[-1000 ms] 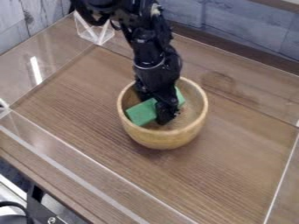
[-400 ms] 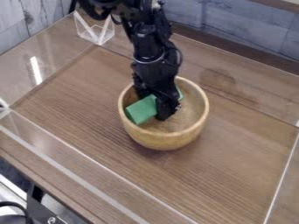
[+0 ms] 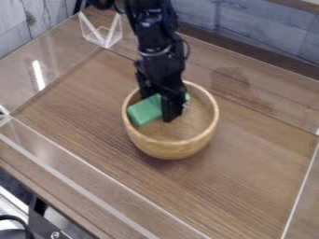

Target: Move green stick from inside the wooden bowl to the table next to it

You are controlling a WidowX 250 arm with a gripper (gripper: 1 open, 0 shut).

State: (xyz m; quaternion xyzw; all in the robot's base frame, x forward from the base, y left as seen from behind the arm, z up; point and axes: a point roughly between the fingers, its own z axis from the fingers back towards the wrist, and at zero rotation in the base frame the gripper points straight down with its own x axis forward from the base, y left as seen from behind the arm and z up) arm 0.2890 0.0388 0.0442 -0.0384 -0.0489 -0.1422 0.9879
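The green stick (image 3: 147, 110) is a flat bright green block, tilted, over the left inner side of the wooden bowl (image 3: 174, 135). My gripper (image 3: 162, 110) points straight down from the black arm and is shut on the green stick, holding it a little above the bowl's floor. The fingers cover the stick's middle. The bowl is round, light tan and thick-walled, sitting on the dark brown table (image 3: 88, 103).
Clear acrylic walls (image 3: 75, 182) run along the table's edges at the front, left and right. A clear folded tag or frame (image 3: 100, 33) stands at the back left behind the arm.
The gripper has carried the green stick slightly up and to the left inside the bowl, and the bowl has shifted a little to the left with it.
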